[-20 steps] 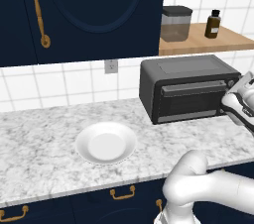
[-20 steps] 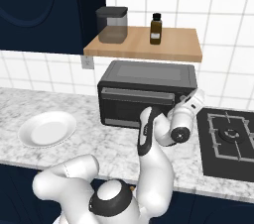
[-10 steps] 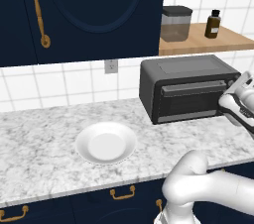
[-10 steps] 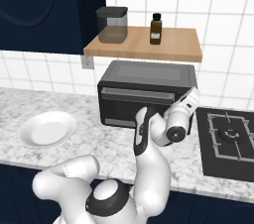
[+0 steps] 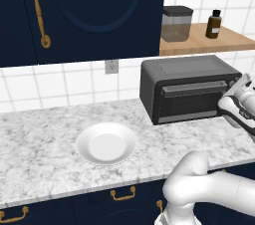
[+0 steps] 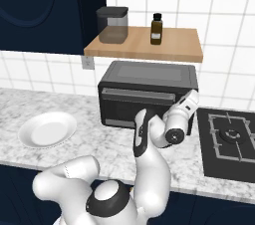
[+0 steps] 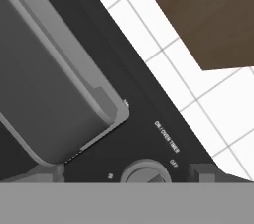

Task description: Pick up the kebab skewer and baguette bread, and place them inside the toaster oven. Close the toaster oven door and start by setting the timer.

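Hidden: I can't see inside the oven [image 5: 187, 87].
Cut off: one knob [image 7: 145, 172].
Claw [image 7: 124, 173]: released, at the knob.

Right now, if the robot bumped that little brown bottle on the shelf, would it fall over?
Probably. The bottle stands tall and narrow, so it may tip. It looks round, so it could roll along the wooden shelf.

Dark grey toaster oven [image 5: 187, 88] on marble, toaster oven door [image 5: 191, 101] shut; knob panel just ahead of gripper [image 7: 144, 176].
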### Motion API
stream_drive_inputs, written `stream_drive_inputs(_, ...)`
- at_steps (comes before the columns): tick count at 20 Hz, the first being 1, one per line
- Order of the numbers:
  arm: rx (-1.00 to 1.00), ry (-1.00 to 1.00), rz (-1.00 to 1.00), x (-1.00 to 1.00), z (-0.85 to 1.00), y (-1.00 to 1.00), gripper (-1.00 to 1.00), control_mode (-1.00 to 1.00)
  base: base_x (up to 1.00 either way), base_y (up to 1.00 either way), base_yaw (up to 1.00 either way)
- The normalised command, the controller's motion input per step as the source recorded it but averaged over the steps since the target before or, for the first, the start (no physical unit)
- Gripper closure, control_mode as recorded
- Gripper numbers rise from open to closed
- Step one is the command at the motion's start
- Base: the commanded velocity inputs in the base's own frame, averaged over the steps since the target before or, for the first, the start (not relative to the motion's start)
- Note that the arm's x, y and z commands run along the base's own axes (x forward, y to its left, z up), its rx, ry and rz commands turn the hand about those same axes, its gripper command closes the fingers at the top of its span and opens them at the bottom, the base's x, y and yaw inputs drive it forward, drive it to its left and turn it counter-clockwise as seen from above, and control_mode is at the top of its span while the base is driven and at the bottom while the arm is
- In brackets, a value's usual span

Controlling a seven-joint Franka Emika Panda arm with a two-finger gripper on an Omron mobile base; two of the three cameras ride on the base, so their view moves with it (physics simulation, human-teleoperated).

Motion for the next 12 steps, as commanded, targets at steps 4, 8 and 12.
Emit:
stream_drive_inputs(4, 0.00, 0.00, 0.00, 0.00, -0.01, 0.00, -1.00, -1.00, 0.00, 0.00, 0.00)
stream_drive_inputs(8, 0.00, 0.00, 0.00, 0.00, 0.00, -0.06, -1.00, -1.00, 0.00, 0.00, 0.00)
stream_drive_inputs(12, 0.00, 0.00, 0.00, 0.00, -0.03, -0.09, -1.00, -1.00, 0.00, 0.00, 0.00)
